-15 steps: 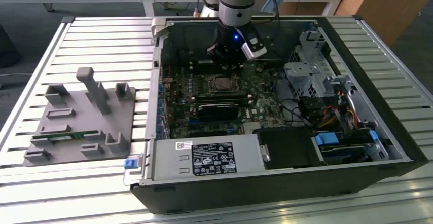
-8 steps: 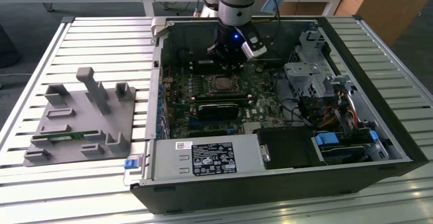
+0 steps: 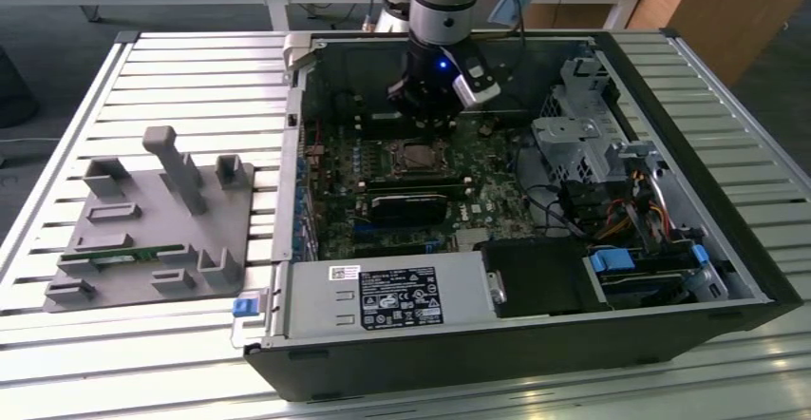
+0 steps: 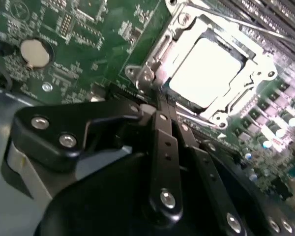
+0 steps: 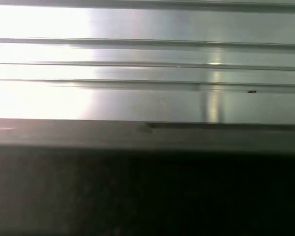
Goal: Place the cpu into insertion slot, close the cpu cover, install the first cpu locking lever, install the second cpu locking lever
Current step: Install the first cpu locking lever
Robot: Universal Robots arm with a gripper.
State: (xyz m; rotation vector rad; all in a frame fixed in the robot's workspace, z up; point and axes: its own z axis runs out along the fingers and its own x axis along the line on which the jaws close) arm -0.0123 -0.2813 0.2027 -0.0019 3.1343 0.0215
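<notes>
Slatted metal table [image 3: 190, 68] holds the open computer [image 3: 507, 358]. The cpu cover [image 4: 255, 73] hides the edges of the cpu [image 4: 204, 71]. The pincer [image 4: 160, 105], pinched shut, sits just beside it.

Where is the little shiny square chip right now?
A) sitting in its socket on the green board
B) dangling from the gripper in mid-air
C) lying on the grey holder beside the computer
A: in the second wrist view the cpu lies flat on the green board, framed by the cpu cover.
</notes>
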